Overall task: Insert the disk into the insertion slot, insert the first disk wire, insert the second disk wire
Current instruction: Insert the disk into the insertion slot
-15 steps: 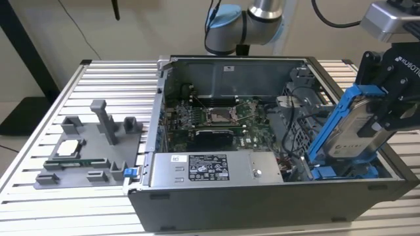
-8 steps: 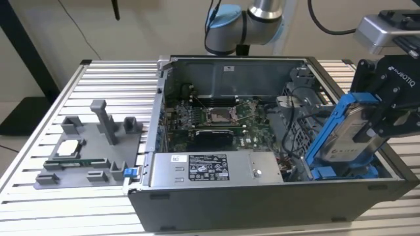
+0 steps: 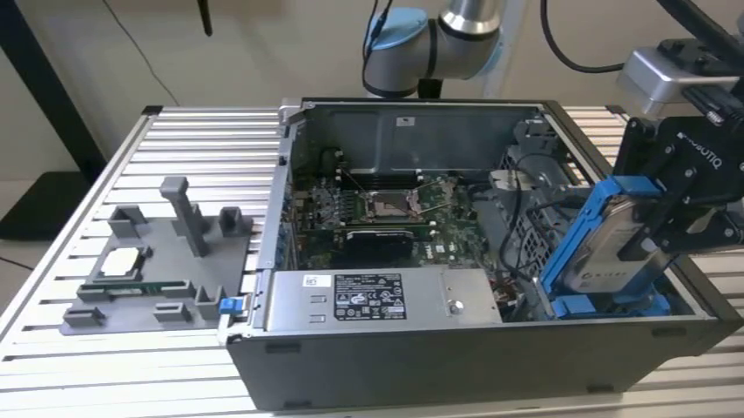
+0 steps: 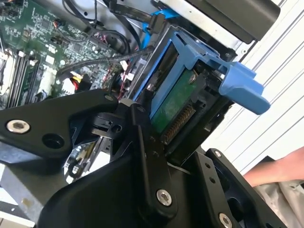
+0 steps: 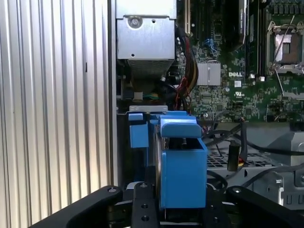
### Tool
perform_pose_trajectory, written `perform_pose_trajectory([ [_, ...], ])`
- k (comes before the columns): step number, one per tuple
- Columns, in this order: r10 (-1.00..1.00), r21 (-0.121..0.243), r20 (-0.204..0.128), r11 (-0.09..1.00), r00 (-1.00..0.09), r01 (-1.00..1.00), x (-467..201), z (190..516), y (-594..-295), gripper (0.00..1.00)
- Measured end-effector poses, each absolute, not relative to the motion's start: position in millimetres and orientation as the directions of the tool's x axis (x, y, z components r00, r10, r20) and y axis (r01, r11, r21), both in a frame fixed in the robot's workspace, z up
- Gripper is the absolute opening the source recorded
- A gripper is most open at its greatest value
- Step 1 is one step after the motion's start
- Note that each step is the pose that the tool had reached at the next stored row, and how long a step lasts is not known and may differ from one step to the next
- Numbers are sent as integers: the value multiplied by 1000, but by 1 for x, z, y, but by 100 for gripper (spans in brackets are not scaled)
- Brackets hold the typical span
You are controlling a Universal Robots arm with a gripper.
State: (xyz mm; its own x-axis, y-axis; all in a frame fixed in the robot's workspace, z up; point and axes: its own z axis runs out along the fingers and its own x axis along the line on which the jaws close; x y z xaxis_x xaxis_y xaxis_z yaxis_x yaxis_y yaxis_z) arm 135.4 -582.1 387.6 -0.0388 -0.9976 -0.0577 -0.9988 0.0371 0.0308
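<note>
Ribbed aluminium table (image 3: 198, 122) under an open desktop computer case (image 3: 465, 366), laid on its side to leave the inside reachable from above. At the exterior view's right, black gripper (image 3: 646, 235) clamped on the disk (image 3: 605, 261), held on edge and tilted, lower end down by the grey perforated drive cage (image 3: 525, 252), seemingly to line up with the insertion slot; slot mouth hidden behind the carrier. Second blue carrier (image 3: 611, 306) seated just beside. Disk not yet home.

cables (image 5: 223, 133) crowd beside the disk (image 5: 183, 175); case (image 3: 465, 366) open above
</note>
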Motion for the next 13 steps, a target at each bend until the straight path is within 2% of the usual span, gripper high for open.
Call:
perform_pose_trajectory([
  [9, -998, 31, -57, 37, -39, -999, 136, 379, -582, 0],
  [10, -998, 31, -57, 37, -39, -999, 136, 379, -582, 100],
  [13, -998, 31, -58, 37, -39, -999, 136, 378, -582, 100],
])
